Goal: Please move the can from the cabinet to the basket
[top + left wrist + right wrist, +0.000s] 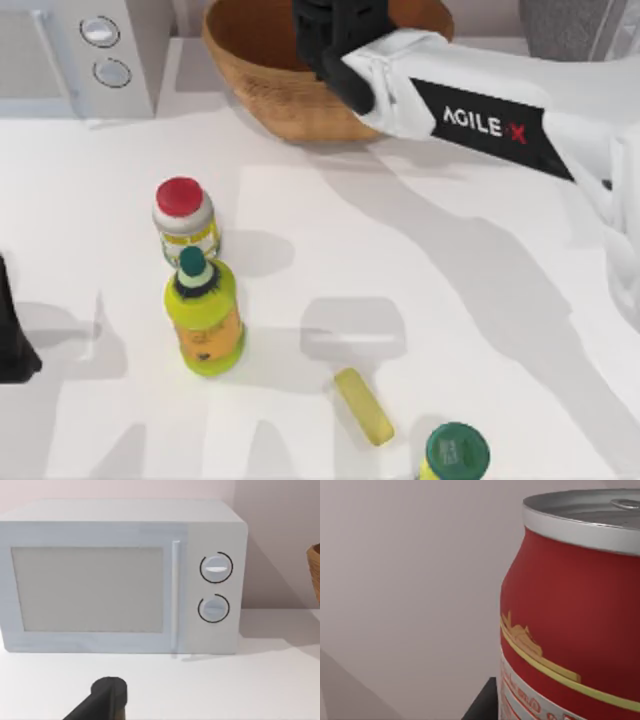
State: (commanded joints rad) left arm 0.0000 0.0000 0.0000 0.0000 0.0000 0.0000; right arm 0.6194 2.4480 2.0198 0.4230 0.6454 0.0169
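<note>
The can (570, 615), red with a silver top, looms close in the right wrist view with the plain wall behind it. My right gripper (326, 42) reaches over the wicker basket (268, 92) at the table's back and is shut on the can; one dark finger (481, 707) shows beside the can's base. In the top view the gripper hides the can. The grey cabinet (566, 26) stands at the back right corner, behind the right arm. My left gripper (12, 340) stays parked at the left edge.
A white microwave (92, 52) with two round knobs (216, 587) stands at the back left. On the table are a red-capped jar (184, 222), a green-capped yellow bottle (204, 318), a small yellow bar (364, 405) and another green-capped bottle (456, 452) at the front edge.
</note>
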